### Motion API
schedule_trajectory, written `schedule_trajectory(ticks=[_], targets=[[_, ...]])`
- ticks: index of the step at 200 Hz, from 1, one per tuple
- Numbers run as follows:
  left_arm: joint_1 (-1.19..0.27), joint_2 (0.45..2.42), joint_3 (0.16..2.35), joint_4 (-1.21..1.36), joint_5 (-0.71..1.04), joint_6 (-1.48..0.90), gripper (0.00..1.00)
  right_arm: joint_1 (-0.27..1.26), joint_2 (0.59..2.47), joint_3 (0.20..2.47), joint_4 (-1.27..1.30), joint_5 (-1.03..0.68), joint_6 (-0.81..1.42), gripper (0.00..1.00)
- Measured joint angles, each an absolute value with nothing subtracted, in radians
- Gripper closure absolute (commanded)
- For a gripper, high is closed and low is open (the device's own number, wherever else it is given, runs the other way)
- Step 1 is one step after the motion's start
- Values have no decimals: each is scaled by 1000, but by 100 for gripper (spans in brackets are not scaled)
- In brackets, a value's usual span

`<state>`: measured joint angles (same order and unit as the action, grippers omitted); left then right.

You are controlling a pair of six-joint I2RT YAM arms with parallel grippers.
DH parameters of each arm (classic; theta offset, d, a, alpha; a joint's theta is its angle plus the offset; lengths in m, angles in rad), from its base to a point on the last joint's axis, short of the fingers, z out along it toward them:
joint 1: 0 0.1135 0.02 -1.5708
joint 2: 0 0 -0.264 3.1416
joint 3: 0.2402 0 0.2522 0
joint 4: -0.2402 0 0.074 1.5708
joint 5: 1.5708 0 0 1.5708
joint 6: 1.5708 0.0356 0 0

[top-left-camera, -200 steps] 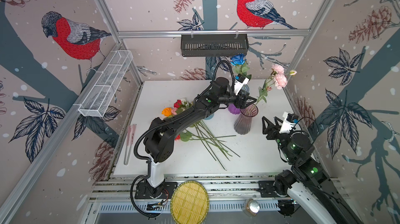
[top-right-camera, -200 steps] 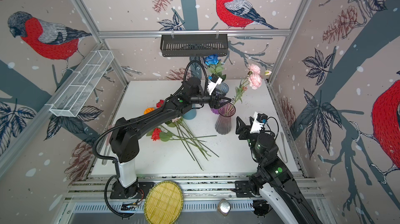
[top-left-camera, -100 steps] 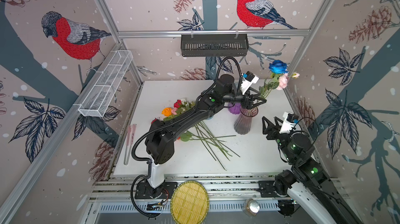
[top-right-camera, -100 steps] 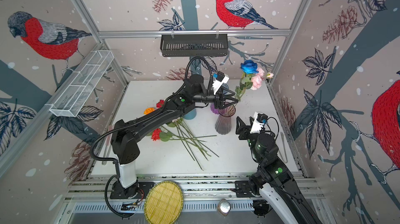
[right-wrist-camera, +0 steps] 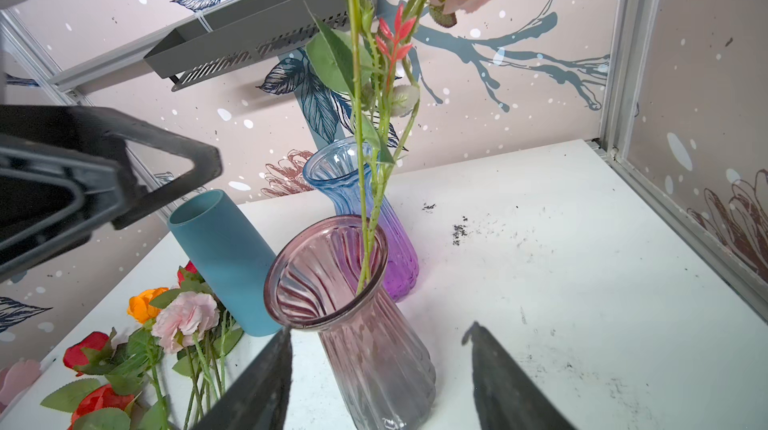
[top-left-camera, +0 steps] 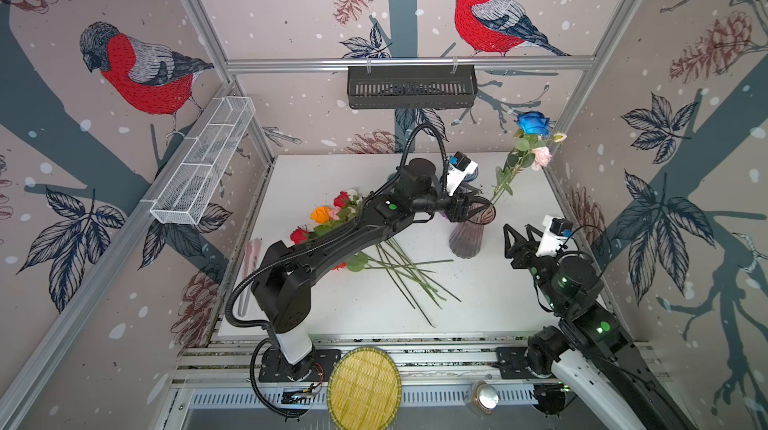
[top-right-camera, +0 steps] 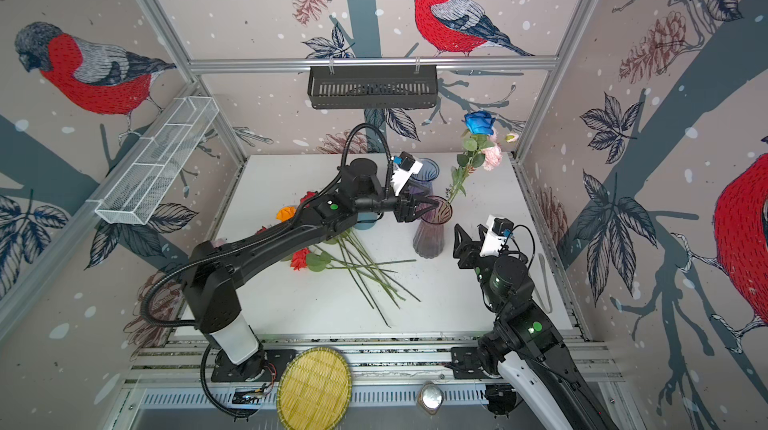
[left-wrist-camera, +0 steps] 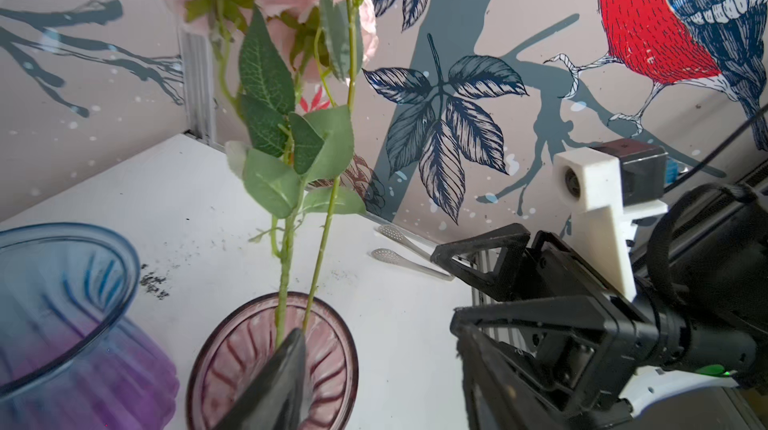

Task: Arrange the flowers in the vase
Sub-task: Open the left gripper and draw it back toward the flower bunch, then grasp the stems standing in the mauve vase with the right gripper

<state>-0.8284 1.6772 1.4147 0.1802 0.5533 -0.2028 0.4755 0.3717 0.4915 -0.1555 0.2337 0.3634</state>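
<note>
Top views, left to right: loose flowers lie heaped on the white worktop, blooms toward the left wall, stems fanned toward the centre. Left hand hovers at the rim of the pink ribbed vase; its jaws stand apart, gripping nothing visible. Blue rose and pink bloom stand with stems inside this vase, leaning toward the right wall. Teal cylinder vase and blue-purple vase stand behind it in the right wrist view. Right hand, jaws apart and empty, waits near the pink ribbed vase.
</note>
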Motion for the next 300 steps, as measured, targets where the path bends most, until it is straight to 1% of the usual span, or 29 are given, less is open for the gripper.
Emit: schedule_trajectory(ticks=[20,31,36,47,57,65,71,88,104,121,131,141,151,172,207,225,249,269,276,285,294,300], targets=[[-820,1565,1225,288,498,-205,42,476,408,505,-158,199,363,43],[-814,1512,1123,340,470,-213,43,471,444,525,-161,172,364,48],[-813,1487,1072,368,453,-214,43,467,459,535,-162,159,364,54],[-809,1440,969,427,406,-228,45,452,495,563,-168,146,367,71],[-809,1406,883,478,374,-239,45,431,534,594,-172,126,371,84],[-809,1384,823,512,354,-249,45,411,566,622,-175,112,379,91],[-809,1372,786,540,340,-262,45,393,593,640,-178,96,390,95],[-809,1338,700,579,306,-262,45,332,663,674,-166,45,394,96],[-809,1309,641,615,266,-251,45,272,722,687,-155,-38,413,96],[-809,1277,584,640,235,-226,45,241,767,698,-148,-110,421,96],[-810,1252,547,655,224,-204,45,236,793,710,-139,-140,423,94],[-810,1231,513,674,205,-188,45,233,821,728,-132,-166,424,88],[-810,1209,479,697,190,-175,45,233,851,750,-125,-187,424,82],[-810,1173,420,739,163,-149,45,233,910,797,-112,-230,425,64],[-812,1140,397,773,129,-130,45,276,996,857,-90,-244,455,48],[-813,1143,397,773,128,-128,46,338,1032,888,-90,-173,495,33],[-815,1143,403,772,116,-126,45,418,1062,923,-91,-38,560,31],[-818,1131,403,770,102,-125,45,437,1084,967,-121,68,638,29],[-820,1126,403,770,101,-124,45,439,1092,987,-135,96,667,25],[-822,1121,403,768,98,-124,45,445,1102,1018,-163,133,709,24],[-823,1117,405,761,93,-123,45,455,1113,1053,-196,164,743,16],[-824,1114,406,754,85,-123,45,463,1121,1077,-219,175,762,15]])
